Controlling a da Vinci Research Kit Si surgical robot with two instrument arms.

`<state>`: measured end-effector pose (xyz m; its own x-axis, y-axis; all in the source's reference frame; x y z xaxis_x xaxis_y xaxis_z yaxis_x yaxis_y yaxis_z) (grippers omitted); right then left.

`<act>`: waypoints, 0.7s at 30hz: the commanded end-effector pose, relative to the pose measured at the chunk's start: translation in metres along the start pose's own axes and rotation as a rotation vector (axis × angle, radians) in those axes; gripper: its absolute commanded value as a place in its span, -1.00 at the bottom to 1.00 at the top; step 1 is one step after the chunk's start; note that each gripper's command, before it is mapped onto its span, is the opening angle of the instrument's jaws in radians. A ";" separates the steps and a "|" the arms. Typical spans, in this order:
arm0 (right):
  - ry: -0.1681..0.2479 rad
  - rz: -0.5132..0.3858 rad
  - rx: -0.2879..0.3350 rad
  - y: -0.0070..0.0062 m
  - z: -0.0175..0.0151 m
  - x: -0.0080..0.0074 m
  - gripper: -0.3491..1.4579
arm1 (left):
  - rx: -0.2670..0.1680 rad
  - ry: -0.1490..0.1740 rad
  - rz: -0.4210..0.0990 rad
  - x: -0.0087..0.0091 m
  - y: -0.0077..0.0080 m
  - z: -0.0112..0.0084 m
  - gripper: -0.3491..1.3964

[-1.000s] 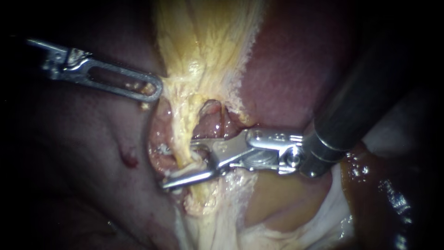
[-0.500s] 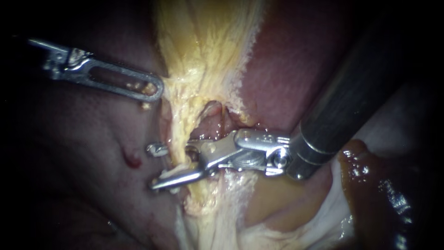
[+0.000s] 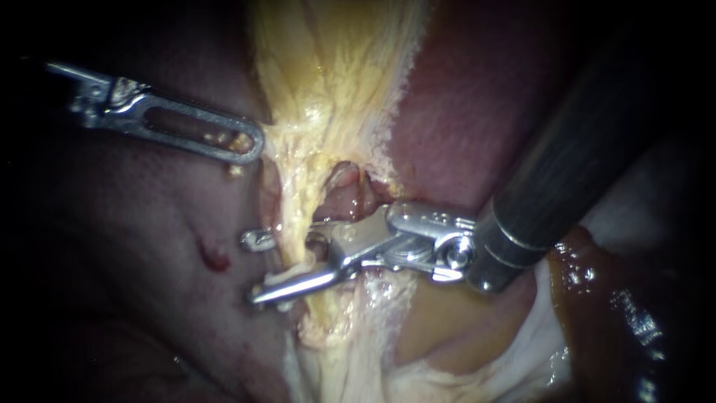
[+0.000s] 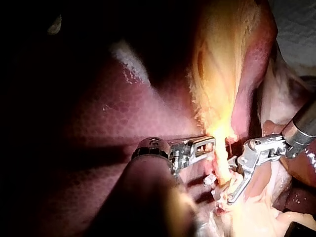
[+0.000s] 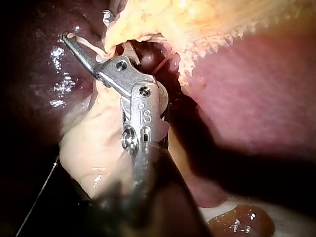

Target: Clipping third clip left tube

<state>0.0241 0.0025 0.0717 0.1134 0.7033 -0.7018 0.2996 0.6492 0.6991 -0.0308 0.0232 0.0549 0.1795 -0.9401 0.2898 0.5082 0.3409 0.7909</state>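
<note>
A pale yellow tube (image 3: 297, 224) runs down from a sheet of yellow fatty tissue (image 3: 335, 67) between the liver lobes. My right instrument (image 3: 255, 267) comes in from the upper right and straddles this tube, one jaw behind it and one in front. Both tips show past the tube's left side, with a gap between them. The right wrist view shows the same open jaws (image 5: 86, 25) around the strand. My left instrument (image 3: 246, 145), a slotted jaw pair, is shut on the left edge of the yellow tissue above; its own view shows it (image 4: 206, 145) pinching that tissue.
Dark red liver (image 3: 112, 261) lies left of the tube and more liver (image 3: 477, 112) at the upper right. Pale tissue (image 3: 447, 321) and a glossy brown mass (image 3: 597, 298) sit below my right instrument's thick shaft (image 3: 567, 172).
My right instrument has slid left across the tube, so both jaw tips now show beyond it, then eased slightly back. The left instrument holds still.
</note>
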 end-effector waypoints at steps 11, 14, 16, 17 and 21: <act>0.025 0.028 -0.045 0.0004 -0.0004 0.0009 -0.06 | 0.000 0.000 0.000 0.0000 0.0000 0.0000 -1.00; 0.036 0.038 -0.054 0.0005 -0.0004 0.0012 -0.06 | 0.000 0.000 0.000 0.0000 0.0000 0.0000 -1.00; 0.035 0.037 -0.060 0.0006 -0.0005 0.0013 -0.06 | 0.000 0.000 0.000 0.0000 0.0001 0.0000 -1.00; 0.035 0.037 -0.060 0.0006 -0.0005 0.0013 -0.06 | 0.000 0.000 0.000 0.0000 0.0001 0.0000 -1.00; 0.035 0.037 -0.059 0.0005 -0.0005 0.0013 -0.06 | 0.000 0.000 0.000 0.0000 0.0001 0.0000 -1.00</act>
<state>0.0239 0.0039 0.0711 0.0892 0.7365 -0.6705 0.2393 0.6376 0.7323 -0.0308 0.0232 0.0550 0.1799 -0.9400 0.2899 0.5082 0.3411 0.7908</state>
